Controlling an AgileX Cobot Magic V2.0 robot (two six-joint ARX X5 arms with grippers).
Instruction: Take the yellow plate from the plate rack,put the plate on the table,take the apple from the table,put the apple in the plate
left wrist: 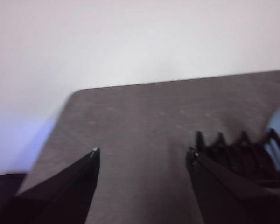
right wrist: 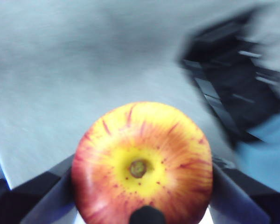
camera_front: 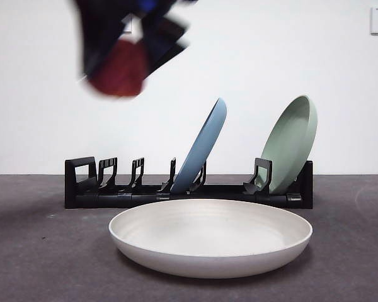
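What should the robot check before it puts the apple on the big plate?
1. Apple gripped by the right gripper: ok, jaws press both its sides.
2. Apple lifted off the table: ok, high in the front view.
3. Yellow plate flat on the table, bare inside: ok.
4. Apple above the plate: not ok, it hangs off to one side, over the plate rack end.
5. Left gripper out of the way: ok, open, holding nothing.
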